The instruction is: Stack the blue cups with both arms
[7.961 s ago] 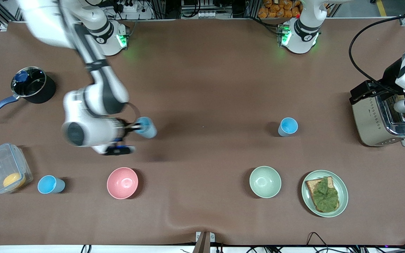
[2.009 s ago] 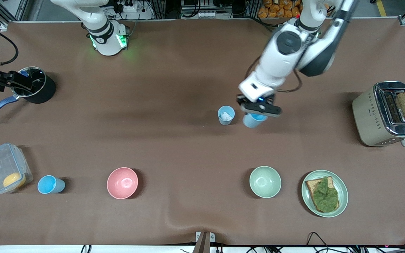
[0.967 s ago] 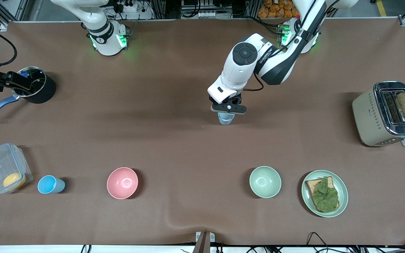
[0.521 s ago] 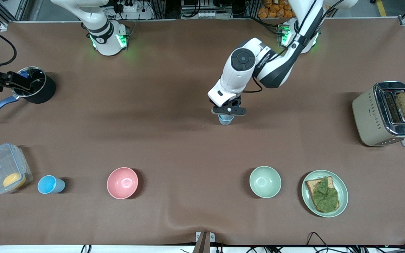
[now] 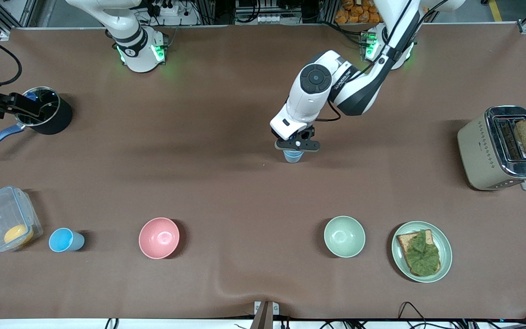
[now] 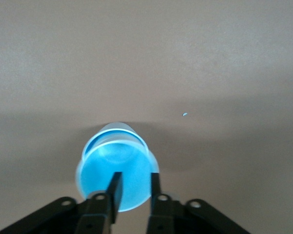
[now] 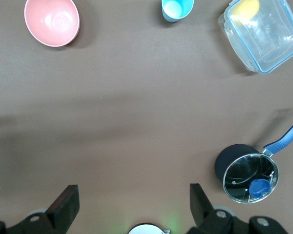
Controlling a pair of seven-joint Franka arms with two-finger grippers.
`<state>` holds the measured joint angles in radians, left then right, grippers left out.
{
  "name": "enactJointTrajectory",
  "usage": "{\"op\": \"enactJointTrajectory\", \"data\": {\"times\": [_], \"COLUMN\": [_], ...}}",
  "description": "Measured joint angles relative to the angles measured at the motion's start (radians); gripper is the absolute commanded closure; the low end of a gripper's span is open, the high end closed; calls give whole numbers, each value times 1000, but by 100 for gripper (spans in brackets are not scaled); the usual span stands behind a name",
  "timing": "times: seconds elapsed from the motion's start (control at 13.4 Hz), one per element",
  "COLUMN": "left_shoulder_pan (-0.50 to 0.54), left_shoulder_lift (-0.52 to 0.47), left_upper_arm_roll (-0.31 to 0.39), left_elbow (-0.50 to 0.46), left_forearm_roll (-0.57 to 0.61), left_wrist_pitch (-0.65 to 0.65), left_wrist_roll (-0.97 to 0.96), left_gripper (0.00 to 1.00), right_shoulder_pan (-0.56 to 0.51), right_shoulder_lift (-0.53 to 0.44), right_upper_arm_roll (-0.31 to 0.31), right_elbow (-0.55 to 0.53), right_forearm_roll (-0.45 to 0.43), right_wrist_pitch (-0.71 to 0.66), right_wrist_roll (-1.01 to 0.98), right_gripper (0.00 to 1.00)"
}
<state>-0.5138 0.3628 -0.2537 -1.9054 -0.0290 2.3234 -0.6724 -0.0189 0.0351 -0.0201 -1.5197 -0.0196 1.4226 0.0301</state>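
Two blue cups (image 6: 118,168) sit nested beneath the left gripper (image 6: 133,191), fingers slightly parted astride the rim; third cup (image 5: 65,240) remains unstacked.

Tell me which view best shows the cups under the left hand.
The left wrist view: the stacked blue cups show their rims and bright inside between the left hand fingers. The front view shows only a sliver below that hand; the right wrist view misses them.

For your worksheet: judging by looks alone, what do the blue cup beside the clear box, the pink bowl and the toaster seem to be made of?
Blue cup: probably plastic, with thin walls and an even matte colour.
Pink bowl: glossy, shown by a soft highlight inside; could be plastic, melamine or glazed ceramic.
Toaster: metal, with a mirror-bright chrome top and brushed, duller sides.
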Motion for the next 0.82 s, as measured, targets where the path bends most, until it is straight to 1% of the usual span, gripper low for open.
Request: {"op": "enactJointTrajectory", "data": {"times": [0.22, 0.45, 0.67, 0.82], "left_shoulder_pan": [45, 126, 297, 398], "left_shoulder_lift": [-20, -92, -231, -326], "left_upper_arm_roll": [3, 6, 9, 11], "left_elbow": [13, 21, 21, 10], "left_forearm_roll": [0, 0, 0, 0], "left_wrist_pitch": [2, 2, -14, -51], "left_wrist_roll": [40, 45, 66, 81], "left_gripper": [0, 0, 0, 0], "right_shoulder_pan": [0, -1, -1, -1], "right_shoulder_lift": [0, 0, 0, 0], "right_upper_arm_roll": [0, 0, 0, 0], "right_elbow": [0, 0, 0, 0], "right_forearm_roll": [0, 0, 0, 0], "right_wrist_pitch": [-9, -14, -14, -15], "right_wrist_roll": [0, 0, 0, 0], "right_gripper": [0, 0, 0, 0]}}
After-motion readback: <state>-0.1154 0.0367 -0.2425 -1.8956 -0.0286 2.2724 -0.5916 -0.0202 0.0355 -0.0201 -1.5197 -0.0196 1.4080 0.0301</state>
